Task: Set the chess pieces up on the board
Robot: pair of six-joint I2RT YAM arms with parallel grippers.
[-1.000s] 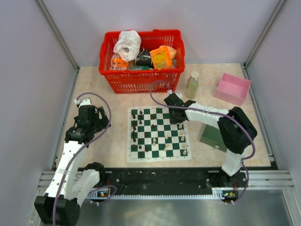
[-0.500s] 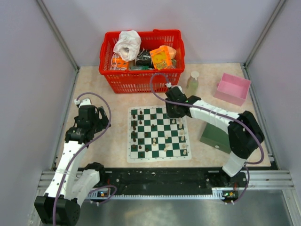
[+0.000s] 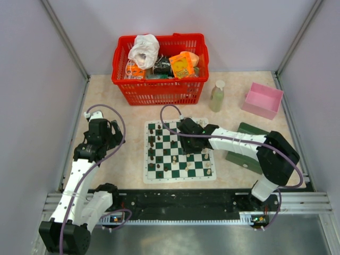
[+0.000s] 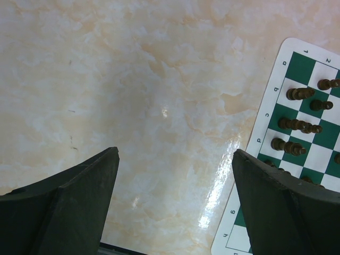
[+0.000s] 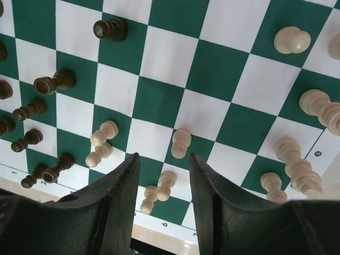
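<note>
The board (image 3: 178, 179) lies in the middle of the table. Dark brown chess pieces (image 3: 152, 152) stand along its left side and cream ones (image 3: 207, 160) along its right side, with a few in the middle. My right gripper (image 3: 187, 142) hovers over the board's middle, open and empty. In the right wrist view (image 5: 163, 178) two cream pieces (image 5: 159, 190) stand upright between its fingertips (image 5: 119, 202), with more cream pawns (image 5: 180, 142) and dark pieces (image 5: 53, 82) around. My left gripper (image 3: 101, 131) is wide open and empty (image 4: 175, 159) over bare table left of the board (image 4: 276, 101).
A red basket (image 3: 159, 87) full of items stands behind the board. A pale bottle (image 3: 217, 95) and a pink box (image 3: 262, 100) are at the back right. A dark green box (image 3: 241, 153) lies right of the board, partly under my right arm.
My right gripper has swung from the board's back right corner leftward and nearer, to over the board's middle. The left arm has not moved.
</note>
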